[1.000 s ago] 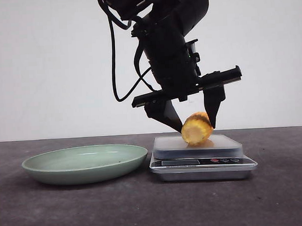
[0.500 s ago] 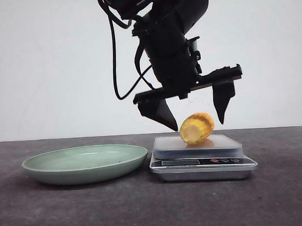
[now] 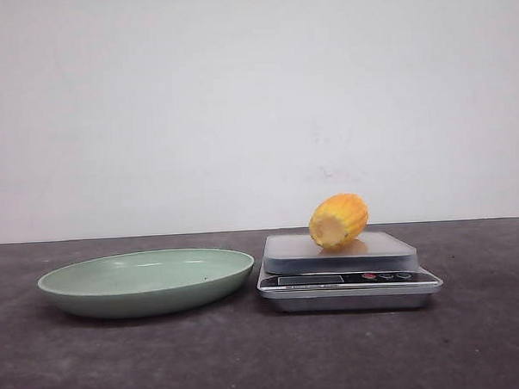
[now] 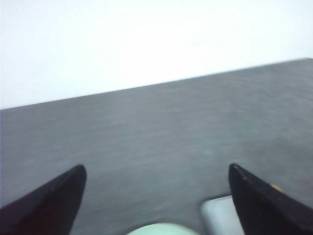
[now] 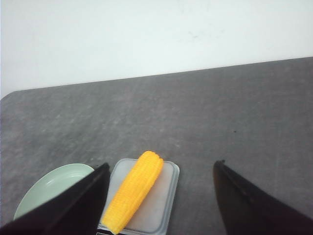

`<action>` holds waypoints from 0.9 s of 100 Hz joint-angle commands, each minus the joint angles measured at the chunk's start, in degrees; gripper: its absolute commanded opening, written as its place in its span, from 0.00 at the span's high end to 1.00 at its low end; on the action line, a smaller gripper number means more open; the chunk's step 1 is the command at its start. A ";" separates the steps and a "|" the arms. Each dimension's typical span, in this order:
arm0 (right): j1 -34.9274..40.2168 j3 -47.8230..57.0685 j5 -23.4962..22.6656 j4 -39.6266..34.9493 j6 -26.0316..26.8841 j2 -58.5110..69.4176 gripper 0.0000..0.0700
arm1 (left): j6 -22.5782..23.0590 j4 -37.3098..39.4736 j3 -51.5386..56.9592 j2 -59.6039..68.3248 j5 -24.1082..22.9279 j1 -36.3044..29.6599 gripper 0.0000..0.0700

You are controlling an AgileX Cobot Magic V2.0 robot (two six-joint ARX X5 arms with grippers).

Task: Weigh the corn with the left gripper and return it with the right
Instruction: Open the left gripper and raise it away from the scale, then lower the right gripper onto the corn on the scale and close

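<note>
From the front, the corn (image 3: pixel 338 220), a stubby ribbed yellow-orange cob with a paler cut end, lay on the smooth platform of the silver scale (image 3: pixel 348 278). The shallow glossy green plate (image 3: pixel 146 281) sat just left of it on the dark matte table (image 3: pixel 267 358), with bare table near and right.

In the left wrist view, the left gripper (image 4: pixel 156 196) showed black tapered jaws spread wide, holding nothing.

In the right wrist view, the right gripper (image 5: pixel 159 200) likewise hung open above the corn (image 5: pixel 132 191) and scale (image 5: pixel 159 205).
</note>
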 commanded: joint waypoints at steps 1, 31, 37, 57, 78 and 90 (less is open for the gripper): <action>1.16 1.11 -0.48 1.49 -0.46 1.57 0.38 | 1.01 -2.78 0.31 -4.02 -0.20 2.19 0.19; 10.08 1.11 1.99 7.74 -0.20 9.11 0.34 | 0.72 -13.00 -9.35 -29.31 -1.64 11.23 0.20; 12.28 1.11 3.89 8.57 -0.17 10.82 0.30 | -0.72 -15.34 -12.17 -34.99 -1.64 11.45 0.20; 18.27 1.11 7.91 12.66 -0.09 17.73 0.19 | -9.29 -25.55 -19.28 -50.14 -1.64 11.45 0.20; 24.37 1.11 13.46 18.51 2.84 29.38 0.19 | -13.18 -31.19 -23.63 -60.02 1.44 11.45 0.20; 25.94 1.11 13.55 22.03 4.52 36.79 0.19 | -13.51 -33.73 -24.20 -61.79 2.84 11.45 0.20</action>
